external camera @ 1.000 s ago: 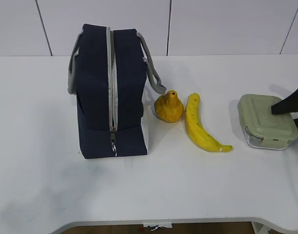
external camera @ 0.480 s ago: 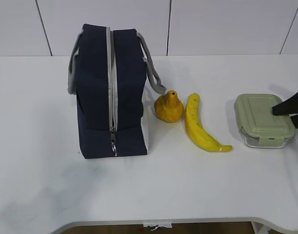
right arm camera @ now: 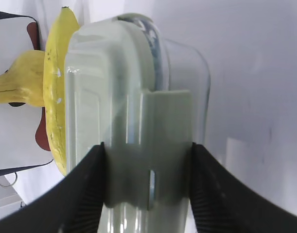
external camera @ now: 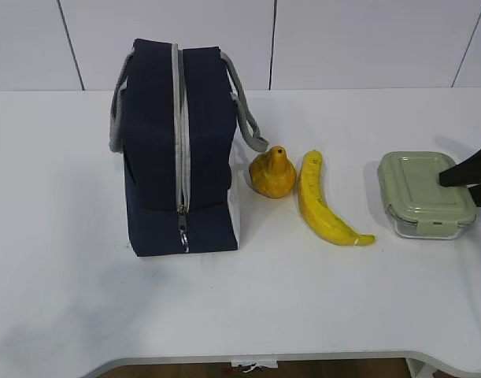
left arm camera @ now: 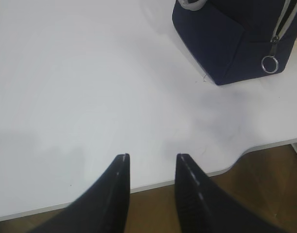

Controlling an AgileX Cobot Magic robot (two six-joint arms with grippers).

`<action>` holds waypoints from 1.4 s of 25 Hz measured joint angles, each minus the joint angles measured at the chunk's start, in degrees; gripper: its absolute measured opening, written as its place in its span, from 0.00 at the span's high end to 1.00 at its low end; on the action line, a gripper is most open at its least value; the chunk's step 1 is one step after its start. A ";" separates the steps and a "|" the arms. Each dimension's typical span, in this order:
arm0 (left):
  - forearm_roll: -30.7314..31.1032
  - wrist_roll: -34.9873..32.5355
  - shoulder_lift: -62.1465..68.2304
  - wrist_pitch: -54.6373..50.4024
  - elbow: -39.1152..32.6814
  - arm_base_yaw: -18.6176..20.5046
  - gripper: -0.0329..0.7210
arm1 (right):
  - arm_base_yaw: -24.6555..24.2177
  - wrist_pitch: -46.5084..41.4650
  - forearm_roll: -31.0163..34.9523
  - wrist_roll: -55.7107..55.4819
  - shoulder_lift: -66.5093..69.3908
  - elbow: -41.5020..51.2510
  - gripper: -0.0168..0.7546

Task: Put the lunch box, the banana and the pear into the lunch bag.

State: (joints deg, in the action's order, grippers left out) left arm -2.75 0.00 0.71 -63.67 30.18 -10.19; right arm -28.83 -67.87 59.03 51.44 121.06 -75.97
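No legible text, label, brand, number or sign on anything in any view.

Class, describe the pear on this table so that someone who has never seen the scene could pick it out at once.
Start at the tall navy lunch bag standing on the left of the white table. Just right of its base sits the pear, beside the banana. Both are yellow, but the pear is short and squat with a fat bottom and narrow neck, while the banana is long and curved.
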 joint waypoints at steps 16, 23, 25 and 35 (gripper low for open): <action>0.00 0.00 0.00 0.00 0.00 0.00 0.64 | 0.10 -0.34 0.12 -12.61 -0.12 -0.09 0.51; 0.00 0.00 0.00 0.00 0.00 0.00 0.64 | 0.10 1.08 -3.13 -14.96 -3.13 -0.09 0.51; 0.00 0.00 0.00 0.00 0.00 0.00 0.64 | 0.20 1.07 -3.38 -15.78 -4.46 0.01 0.51; -5.06 0.00 9.98 0.59 1.74 0.00 0.64 | 5.09 0.76 -2.24 -18.12 -11.63 0.01 0.51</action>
State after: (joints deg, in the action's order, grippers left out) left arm -7.81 0.00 10.69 -63.08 31.93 -10.19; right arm -23.74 -67.10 56.79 33.32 109.44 -75.96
